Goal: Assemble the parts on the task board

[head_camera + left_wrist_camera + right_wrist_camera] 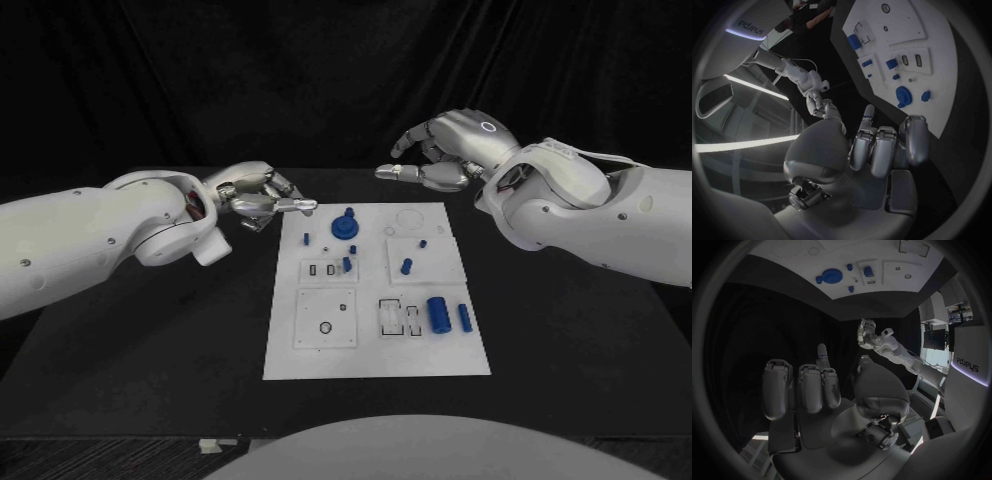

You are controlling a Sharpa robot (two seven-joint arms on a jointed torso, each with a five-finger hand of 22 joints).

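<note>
You see a black table [577, 350] with a dark curtain [289, 80] hanging behind it; bright light strips [751, 87] glow well beyond the table.

Curled fingers [879, 150] beside task board [942, 75]

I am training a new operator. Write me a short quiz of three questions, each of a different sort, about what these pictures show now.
1. True or false: the left hand holds a blue part.
2. Multiple choice: where is the right hand?
A. resting on the task board
B. beyond the far right corner of the task board, holding nothing
C. pressing on the blue gear
3. Fill in: the large round blue gear sits near the board's ____ edge, the one away from the robot.

Key:
1. False. Its fingers are curled in with nothing in them, beside the board's far left corner.
2. B
3. far
</note>
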